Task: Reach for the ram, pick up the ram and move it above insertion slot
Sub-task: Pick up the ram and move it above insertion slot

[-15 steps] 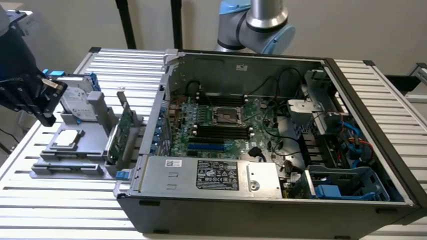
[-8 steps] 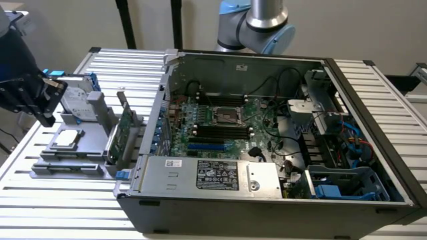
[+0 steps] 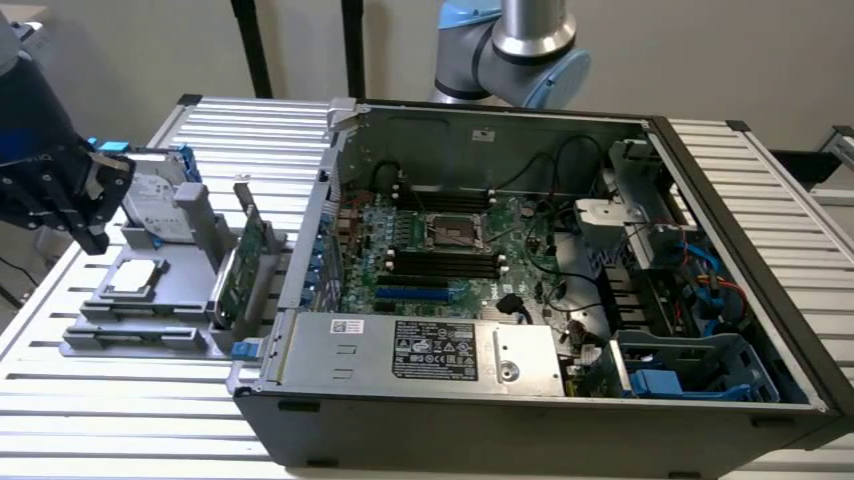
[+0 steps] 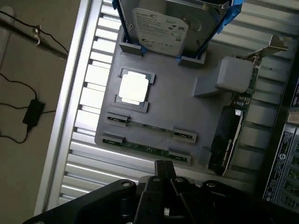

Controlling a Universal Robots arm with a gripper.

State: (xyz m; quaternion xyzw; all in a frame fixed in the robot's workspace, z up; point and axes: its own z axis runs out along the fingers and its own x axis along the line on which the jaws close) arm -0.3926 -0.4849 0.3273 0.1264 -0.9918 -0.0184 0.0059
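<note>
Near the grey holder's (image 4: 180, 111) edge, the ram (image 4: 147, 149), a thin green stick, is standing edgewise in grey clips (image 4: 180, 157), seemingly beside a second stick (image 4: 152, 127). The black claw (image 4: 164, 164) is hovering close by it; its fingers are pressed together. The holder is resting on a slatted aluminium desk (image 3: 120, 400).

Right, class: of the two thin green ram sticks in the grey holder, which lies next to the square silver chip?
The inner stick, directly beside the chip; the other stick runs along the holder's outer edge.
</note>
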